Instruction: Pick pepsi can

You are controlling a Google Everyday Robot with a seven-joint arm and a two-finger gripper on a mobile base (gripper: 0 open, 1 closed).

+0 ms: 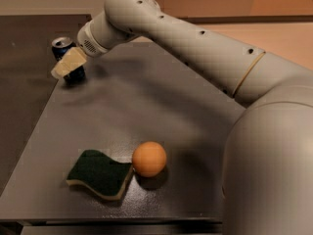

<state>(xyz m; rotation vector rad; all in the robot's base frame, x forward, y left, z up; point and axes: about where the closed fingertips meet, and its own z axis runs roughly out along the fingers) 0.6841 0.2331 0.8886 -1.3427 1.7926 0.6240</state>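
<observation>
The pepsi can (62, 46) stands upright at the far left corner of the grey table (156, 102). It is dark blue with a silver top. My gripper (67, 65) is right at the can and covers most of its front, so only the can's top and a bit of its lower side show. The white arm (195, 38) reaches in from the right across the back of the table.
A green sponge with a yellow underside (100, 174) lies near the front edge. An orange ball (149, 158) sits touching its right end. The table's left edge runs close to the can. The robot's white body (274, 170) fills the right side.
</observation>
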